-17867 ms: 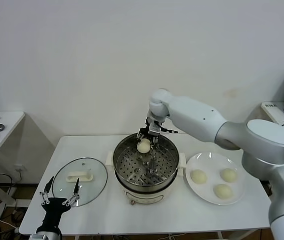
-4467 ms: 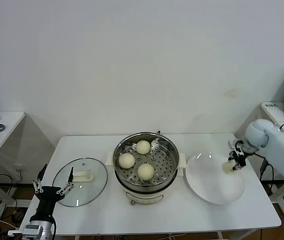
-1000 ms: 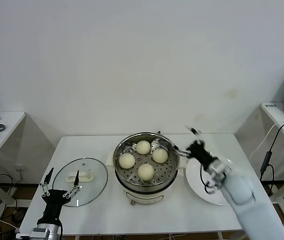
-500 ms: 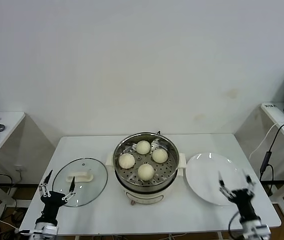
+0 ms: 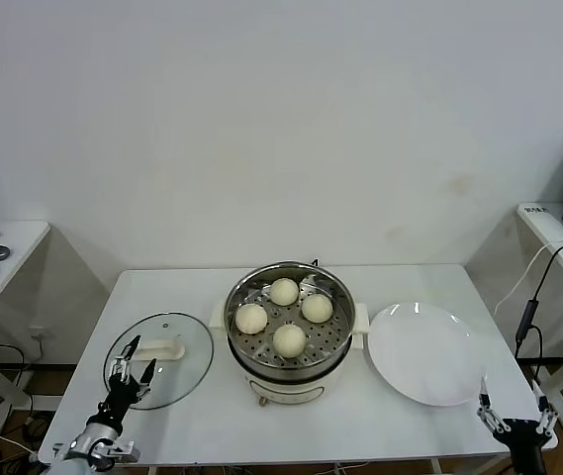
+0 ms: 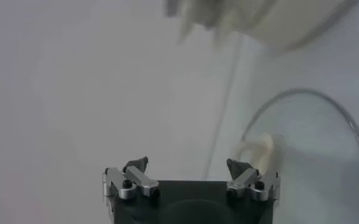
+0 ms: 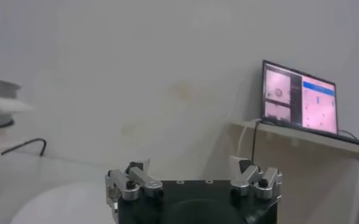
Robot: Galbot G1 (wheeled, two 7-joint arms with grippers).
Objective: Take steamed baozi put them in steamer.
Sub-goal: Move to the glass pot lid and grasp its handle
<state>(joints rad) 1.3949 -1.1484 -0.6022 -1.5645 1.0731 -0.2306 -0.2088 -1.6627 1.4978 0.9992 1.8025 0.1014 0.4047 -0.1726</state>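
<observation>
Baozi: four steamed baozi [image 5: 289,338] sit on the perforated tray inside the steamer [image 5: 288,368], apart from one another; none outside it.
Plate: white plate [image 5: 425,353] just right of the steamer, bare.
Lid: glass lid [image 5: 159,346] lies flat left of the steamer, handle up.
Left gripper: left gripper [image 5: 127,369] low at the near-left of the steamer, over the lid's near rim; fingers spread, holding nothing.
Right gripper: right gripper [image 5: 512,415] at the near table corner, right of the steamer and past the plate; fingers spread, empty.
Step in hand: judged as loading done, left gripper moving in on the lid's handle to pick up the lid. Done well means the left gripper gets a firm hold of the handle, nothing brushing the buns.
Edges: left gripper is close to the lid rim; a nudge could slide the lid toward the table [image 5: 380,421] edge.
Open room: bare tabletop near side of the steamer; a laptop [image 7: 299,97] shelf stands far right of the steamer, well apart.
</observation>
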